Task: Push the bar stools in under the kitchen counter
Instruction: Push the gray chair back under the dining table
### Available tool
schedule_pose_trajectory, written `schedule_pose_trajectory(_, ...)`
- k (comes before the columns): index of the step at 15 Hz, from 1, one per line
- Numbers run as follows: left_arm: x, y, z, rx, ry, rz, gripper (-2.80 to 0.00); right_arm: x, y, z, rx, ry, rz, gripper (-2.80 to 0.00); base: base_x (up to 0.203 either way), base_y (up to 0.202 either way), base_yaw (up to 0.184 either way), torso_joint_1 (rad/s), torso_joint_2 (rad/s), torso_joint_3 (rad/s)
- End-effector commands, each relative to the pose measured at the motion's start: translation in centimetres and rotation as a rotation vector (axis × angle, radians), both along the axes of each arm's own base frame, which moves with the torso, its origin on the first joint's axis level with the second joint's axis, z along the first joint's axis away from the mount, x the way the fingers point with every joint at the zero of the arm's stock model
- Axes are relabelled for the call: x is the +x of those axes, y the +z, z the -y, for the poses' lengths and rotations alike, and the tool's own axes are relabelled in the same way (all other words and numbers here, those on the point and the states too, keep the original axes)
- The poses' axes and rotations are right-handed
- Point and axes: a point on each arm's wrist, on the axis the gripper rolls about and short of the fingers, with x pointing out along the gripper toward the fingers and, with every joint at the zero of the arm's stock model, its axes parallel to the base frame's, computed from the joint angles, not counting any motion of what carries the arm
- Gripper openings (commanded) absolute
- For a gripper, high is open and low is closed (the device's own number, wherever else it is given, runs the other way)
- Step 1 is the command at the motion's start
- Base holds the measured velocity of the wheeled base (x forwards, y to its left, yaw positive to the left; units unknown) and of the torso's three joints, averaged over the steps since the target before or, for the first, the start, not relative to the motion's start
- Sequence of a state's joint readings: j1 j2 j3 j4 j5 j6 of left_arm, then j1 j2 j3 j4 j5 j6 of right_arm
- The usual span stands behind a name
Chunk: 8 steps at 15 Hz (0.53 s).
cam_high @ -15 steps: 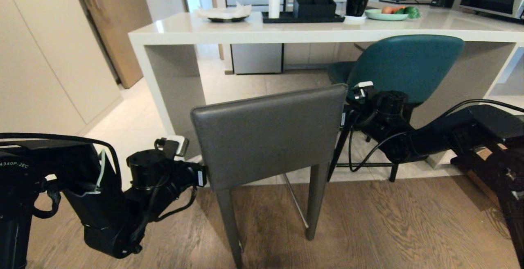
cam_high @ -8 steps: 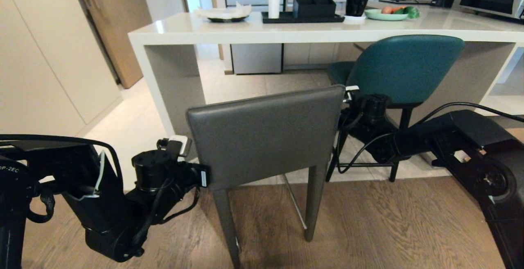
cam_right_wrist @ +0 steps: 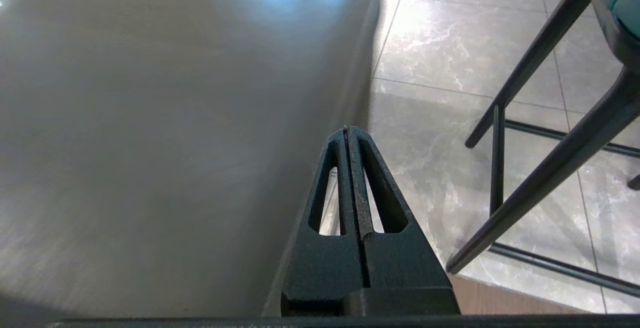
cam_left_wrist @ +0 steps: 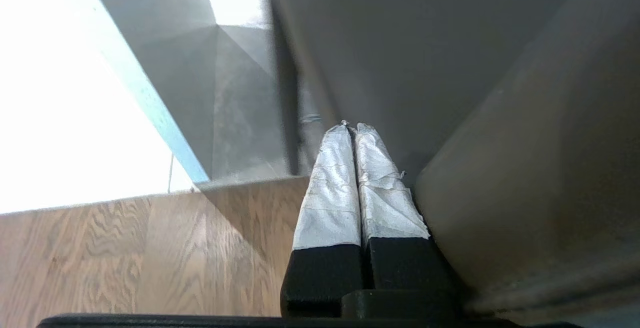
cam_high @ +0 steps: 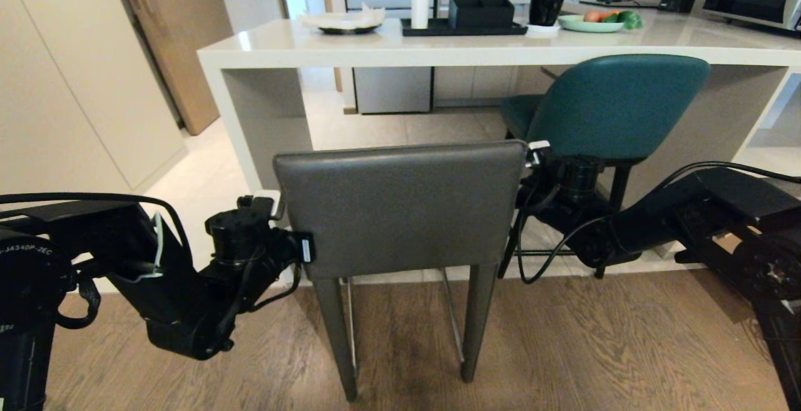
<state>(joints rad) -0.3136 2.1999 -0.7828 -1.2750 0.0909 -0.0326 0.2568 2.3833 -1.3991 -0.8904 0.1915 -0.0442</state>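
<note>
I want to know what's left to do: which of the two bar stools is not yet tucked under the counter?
The dark grey stool with the square flat back; it stands out on the wood floor, while the teal stool sits in under the counter.

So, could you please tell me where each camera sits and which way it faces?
Head: up on the robot, facing forward and down at the grey stool before the counter; both arms show.
Left wrist: behind the shut left gripper, beside the stool.
Right wrist: behind the shut right gripper, along the stool's other side.
All share the grey stool.
</note>
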Motion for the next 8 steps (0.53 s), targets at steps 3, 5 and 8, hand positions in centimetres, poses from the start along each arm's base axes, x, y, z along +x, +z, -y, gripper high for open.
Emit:
schedule_pose_trajectory(3,1.6,-0.1,0.2,0.0,0.006,0.005,-2.8,-0.2,0.2,0.4,-0.01,-0.002,0.002,-2.8,0.0,0.0,0.0,0.0,0.0,0.0)
schedule_pose_trajectory(5,1.6,-0.3,-0.1,0.002,0.013,0.0,-2.8,0.0,0.1,0.6,-0.011,-0.011,0.0,-2.8,0.0,0.0,0.0,0.0,0.0,0.0)
schedule_pose_trajectory(8,1.4,-0.3,-0.9,-0.005,0.024,0.011,-2.8,0.4,0.6,0.6,-0.016,-0.055,0.0,-2.8,0.0,0.0,0.0,0.0,0.0,0.0)
